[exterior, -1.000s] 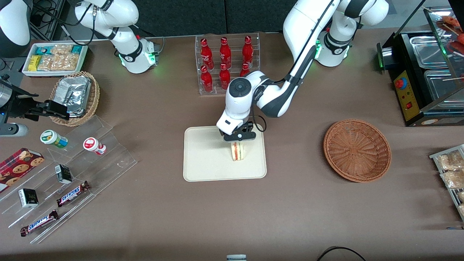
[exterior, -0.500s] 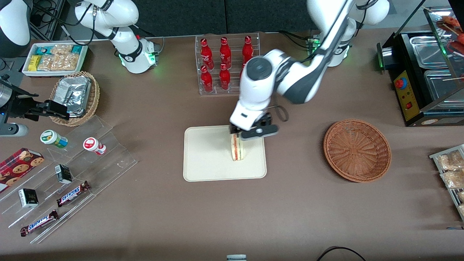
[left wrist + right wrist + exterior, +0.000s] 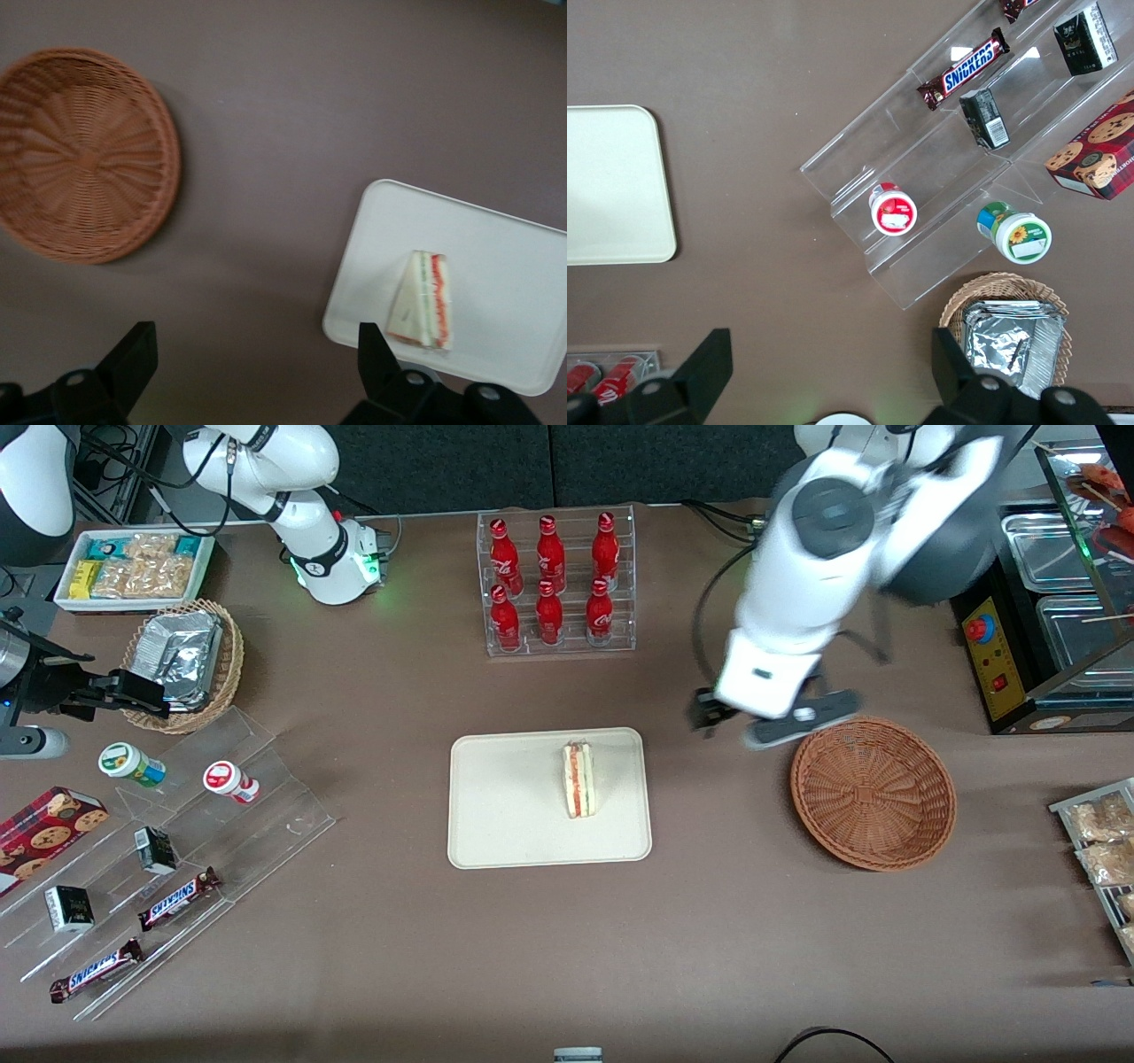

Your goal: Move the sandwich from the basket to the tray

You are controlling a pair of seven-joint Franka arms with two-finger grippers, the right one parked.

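Observation:
The sandwich (image 3: pixel 578 780), a white bread wedge with red-orange and green layers, lies on the cream tray (image 3: pixel 505 824) in the middle of the table; it also shows in the left wrist view (image 3: pixel 423 301) on the tray (image 3: pixel 496 266). The reddish-brown wicker basket (image 3: pixel 873 792) holds nothing and also shows in the left wrist view (image 3: pixel 80 155). My left gripper (image 3: pixel 775 720) hangs high over the bare table between tray and basket, beside the basket's rim. It is open and holds nothing, its black fingertips (image 3: pixel 131 354) wide apart.
A clear rack of red bottles (image 3: pixel 554 580) stands farther from the front camera than the tray. A black food warmer (image 3: pixel 1045 602) and a rack of snack packets (image 3: pixel 1103 850) are at the working arm's end. Tiered clear shelves with snacks (image 3: pixel 159 868) and a tan basket with foil (image 3: pixel 182 660) lie toward the parked arm's end.
The gripper has let go of the sandwich, risen and swung from over the tray toward the basket. The sandwich stays on the tray.

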